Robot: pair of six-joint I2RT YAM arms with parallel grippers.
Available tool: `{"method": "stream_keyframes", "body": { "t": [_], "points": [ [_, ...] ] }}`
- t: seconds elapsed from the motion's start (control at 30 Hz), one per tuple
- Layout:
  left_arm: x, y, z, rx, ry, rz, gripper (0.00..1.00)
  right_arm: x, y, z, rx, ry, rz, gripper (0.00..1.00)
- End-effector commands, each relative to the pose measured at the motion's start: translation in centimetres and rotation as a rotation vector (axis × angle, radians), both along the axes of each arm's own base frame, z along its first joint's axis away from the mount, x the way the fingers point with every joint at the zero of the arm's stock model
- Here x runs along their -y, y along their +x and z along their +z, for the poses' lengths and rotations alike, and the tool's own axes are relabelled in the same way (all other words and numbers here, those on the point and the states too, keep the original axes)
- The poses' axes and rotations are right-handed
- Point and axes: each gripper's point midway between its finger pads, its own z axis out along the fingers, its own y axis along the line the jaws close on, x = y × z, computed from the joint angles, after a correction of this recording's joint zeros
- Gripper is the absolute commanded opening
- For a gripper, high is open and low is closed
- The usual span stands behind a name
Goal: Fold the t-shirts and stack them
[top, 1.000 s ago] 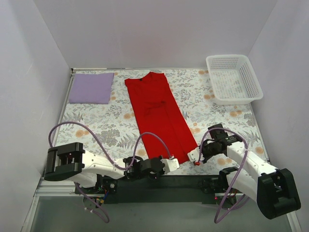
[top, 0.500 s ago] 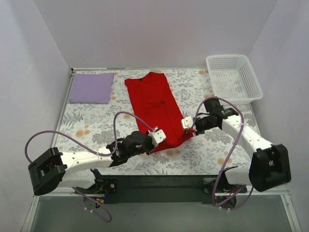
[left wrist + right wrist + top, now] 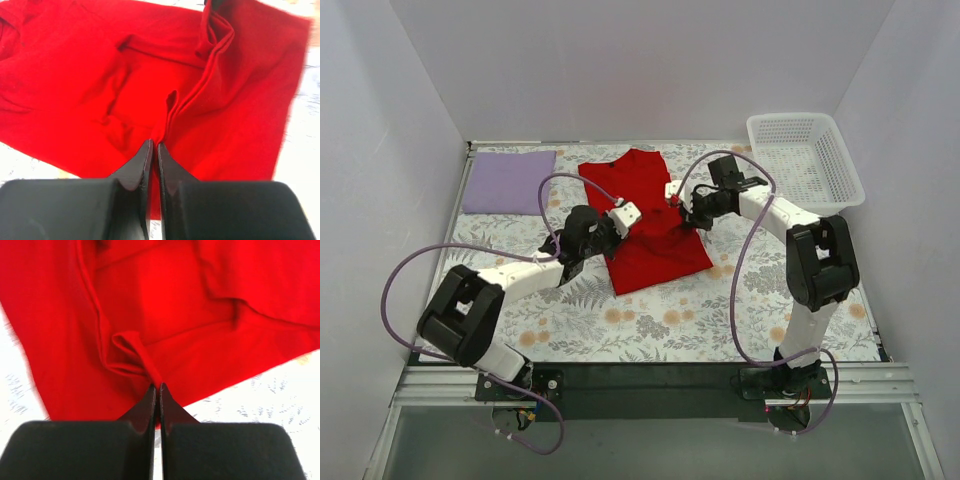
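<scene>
A red t-shirt [image 3: 650, 225] lies on the flowered table, its near half being folded back over its far half. My left gripper [image 3: 623, 216] is shut on the shirt's hem at the left side; the left wrist view shows the cloth [image 3: 210, 100] pinched at the tips [image 3: 154, 146]. My right gripper [image 3: 673, 193] is shut on the hem at the right side; the right wrist view shows a red fold [image 3: 150, 325] held at the tips [image 3: 156, 386]. A folded lilac t-shirt [image 3: 508, 181] lies at the far left corner.
A white plastic basket [image 3: 804, 163] stands at the far right corner. White walls close in the table on the left, back and right. Purple cables loop from both arms above the table.
Both grippers have carried the shirt's near hem from the front edge up toward the collar end, folding the shirt roughly in half. Both arms now reach far over the table.
</scene>
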Motion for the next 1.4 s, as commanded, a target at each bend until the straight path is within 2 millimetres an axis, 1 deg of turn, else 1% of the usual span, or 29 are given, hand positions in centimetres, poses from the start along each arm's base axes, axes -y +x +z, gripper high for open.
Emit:
{"method": "stream_keyframes", "body": {
  "t": [0.0,0.03,0.07,0.1,0.13,0.17,0.23,0.27,0.43,0.57,0.6,0.63,0.8,0.83,0.87,1.2,1.23,1.37],
  "points": [
    [0.5,2.1,1.3,0.035,-0.019,-0.048,0.0,-1.0,3.5,0.9,0.02,0.014,-0.09,0.01],
    [0.4,2.4,1.3,0.036,-0.018,-0.049,0.0,-1.1,3.9,0.8,0.011,0.016,-0.108,0.01],
    [0.4,2.7,0.7,0.025,-0.013,-0.046,0.0,-1.3,4.9,1.3,0.03,0.02,-0.124,0.01],
    [0.2,3.2,0.8,0.025,-0.016,-0.041,0.0,-1.4,5.3,0.7,0.017,0.015,-0.133,0.01],
    [0.1,3.5,0.7,0.023,-0.014,-0.037,0.0,-1.5,5.6,0.6,0.007,0.018,-0.151,0.01],
    [0.0,3.7,0.3,0.015,-0.009,-0.034,0.0,-1.6,6.3,1.0,0.021,0.024,-0.163,0.01],
    [-0.1,4.3,0.4,0.018,-0.011,-0.029,0.0,-1.8,6.8,0.5,0.002,0.027,-0.187,0.01],
    [-0.4,4.6,0.1,0.012,-0.005,-0.022,0.0,-1.9,7.3,0.5,0.003,0.026,-0.197,0.01],
    [-0.7,5.5,0.1,0.011,0.001,-0.01,0.0,-2.4,7.8,0.1,-0.007,0.028,-0.216,0.01],
    [-1.1,6.1,-0.2,0.005,0.005,0.005,0.0,-2.7,8.6,0.0,-0.01,0.028,-0.247,0.01],
    [-1.2,6.2,-0.2,0.007,0.004,0.005,0.0,-2.8,8.7,-0.3,-0.016,0.025,-0.252,0.01],
    [-1.3,6.3,-0.3,0.005,0.006,0.009,0.0,-2.8,9.0,-0.1,-0.011,0.027,-0.263,0.01],
    [-1.4,6.9,-0.6,0.001,0.009,0.016,0.0,-3.1,9.6,-0.5,-0.007,0.019,-0.289,0.01],
    [-1.4,7.0,-0.5,0.004,0.01,0.015,0.0,-3.2,10.1,-0.3,0.007,0.021,-0.299,0.01],
    [-1.5,7.2,-0.7,0.001,0.013,0.019,0.0,-3.1,10.2,-0.6,0.001,0.017,-0.307,0.01],
    [-2.2,9.1,-1.4,0.001,0.029,0.059,0.0,-3.4,12.3,0.0,0.042,0.024,-0.38,0.01],
    [-2.1,9.3,-1.2,0.005,0.026,0.061,0.0,-3.4,12.5,0.0,0.043,0.022,-0.386,0.01],
    [-2.4,10.1,-1.5,0.001,0.03,0.076,0.0,-3.5,13.1,-0.3,0.045,0.019,-0.399,0.01]
  ]
}}
